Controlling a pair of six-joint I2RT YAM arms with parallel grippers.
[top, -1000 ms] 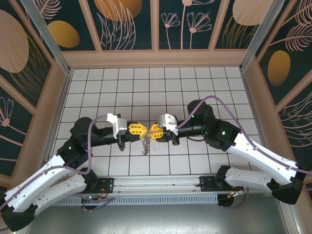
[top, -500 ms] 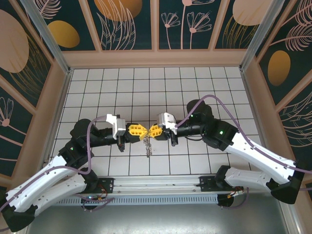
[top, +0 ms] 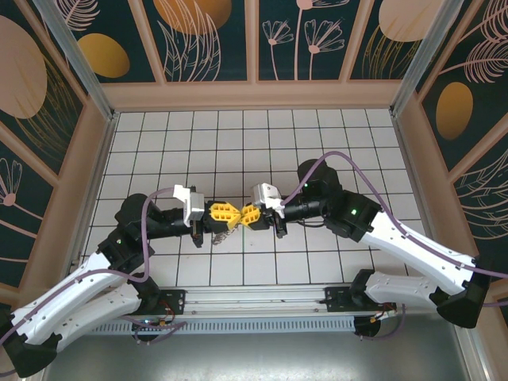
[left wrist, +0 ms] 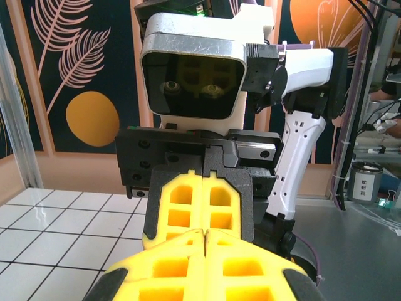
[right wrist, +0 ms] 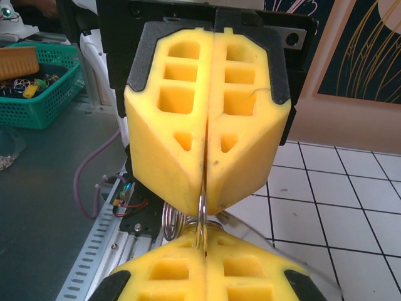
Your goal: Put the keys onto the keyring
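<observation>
left jaws: squeezed tight on the thin silvery wire keyring | right jaws: same, pinching that ring tip-to-tip with the left | small silvery metal keys: dangling just under, front-middle of the white tiled bench

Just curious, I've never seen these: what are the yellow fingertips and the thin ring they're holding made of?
The yellow fingertips look like matte moulded plastic or rubber, judging by the hollow cells and dull surface. The keyring is probably silvery metal wire, since it glints.
</observation>
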